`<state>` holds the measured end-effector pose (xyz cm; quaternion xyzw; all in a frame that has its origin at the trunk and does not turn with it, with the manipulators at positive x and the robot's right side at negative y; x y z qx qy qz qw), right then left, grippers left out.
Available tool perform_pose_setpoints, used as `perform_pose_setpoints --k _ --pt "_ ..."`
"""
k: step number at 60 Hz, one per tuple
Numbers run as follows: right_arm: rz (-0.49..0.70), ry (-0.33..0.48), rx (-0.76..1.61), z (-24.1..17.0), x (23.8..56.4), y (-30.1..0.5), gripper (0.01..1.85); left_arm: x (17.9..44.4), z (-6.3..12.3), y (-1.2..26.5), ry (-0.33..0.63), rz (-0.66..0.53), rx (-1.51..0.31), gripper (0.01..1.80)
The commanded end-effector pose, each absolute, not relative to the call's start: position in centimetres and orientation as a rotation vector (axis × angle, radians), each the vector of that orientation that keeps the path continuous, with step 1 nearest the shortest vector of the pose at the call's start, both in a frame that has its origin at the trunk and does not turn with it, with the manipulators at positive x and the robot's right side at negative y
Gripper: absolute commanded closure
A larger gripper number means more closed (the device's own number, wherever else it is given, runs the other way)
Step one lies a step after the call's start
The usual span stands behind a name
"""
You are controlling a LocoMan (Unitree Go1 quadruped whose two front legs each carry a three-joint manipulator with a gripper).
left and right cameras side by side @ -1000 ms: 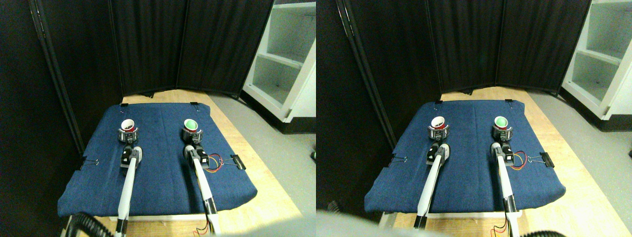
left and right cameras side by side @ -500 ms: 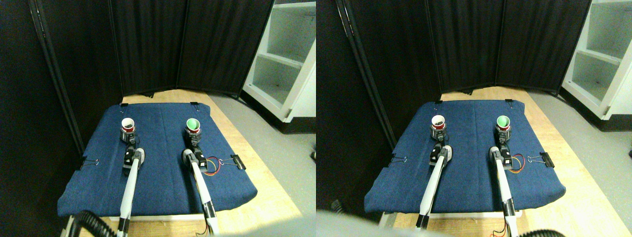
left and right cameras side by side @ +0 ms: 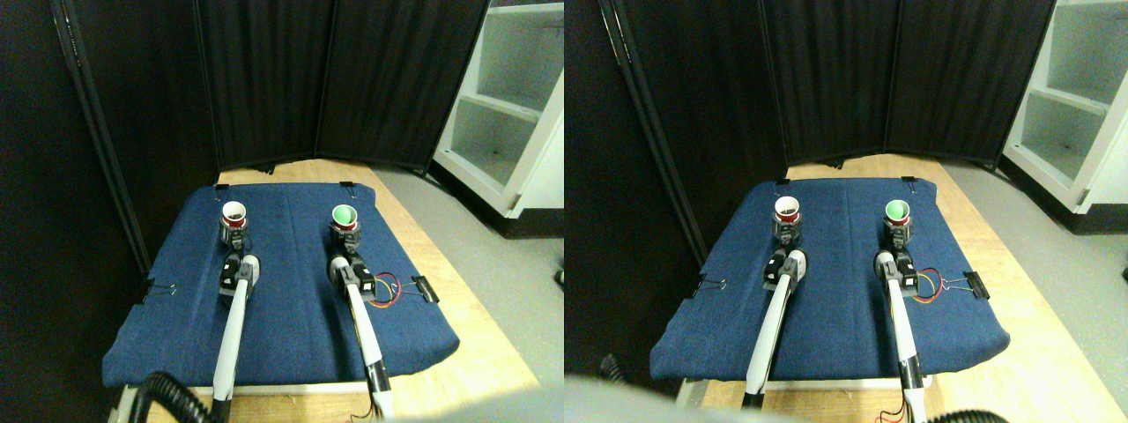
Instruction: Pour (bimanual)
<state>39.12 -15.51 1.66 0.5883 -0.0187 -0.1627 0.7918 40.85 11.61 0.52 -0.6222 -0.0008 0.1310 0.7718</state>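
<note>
Two red cups stand upright over the far part of the blue cloth (left and right cameras side by side: 291, 308). The left cup (left and right cameras side by side: 234, 213) has a white inside with something small and dark in it. My left gripper (left and right cameras side by side: 234, 236) grips its lower body, shut on it. The right cup (left and right cameras side by side: 344, 216) has a green inside, and my right gripper (left and right cameras side by side: 345, 239) is shut around its base. The two cups are about a hand's width or more apart, side by side.
The cloth is clipped to a wooden table (left and right cameras side by side: 493, 352) with binder clips at the right (left and right cameras side by side: 424, 288) and left (left and right cameras side by side: 161, 289) edges. Loose coloured wires (left and right cameras side by side: 385, 291) lie beside my right arm. A black folding screen (left and right cameras side by side: 264, 79) stands behind and a white shelf unit (left and right cameras side by side: 511, 106) at the right.
Both grippers' jaws stood wide around the cups and have closed in on them. Both cups now sit slightly higher and farther back in the picture.
</note>
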Motion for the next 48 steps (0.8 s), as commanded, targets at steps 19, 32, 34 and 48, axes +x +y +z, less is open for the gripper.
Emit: perform_pose_setpoints --k 19,32,34,48 --pt "-0.208 -0.06 1.286 6.3 40.1 -13.9 1.53 41.2 4.0 8.6 0.039 0.201 -1.382 1.48" --pt "-0.188 -0.047 1.31 7.1 40.5 -13.2 1.53 41.4 3.9 7.3 0.081 0.192 -1.367 1.48" --pt "-0.185 -0.043 1.3 7.4 40.6 -13.0 1.53 41.4 3.9 7.0 0.084 0.189 -1.368 1.48" --pt "-0.148 -0.02 1.254 8.9 40.8 -11.6 1.53 41.5 5.0 5.2 0.131 0.157 -1.353 1.48"
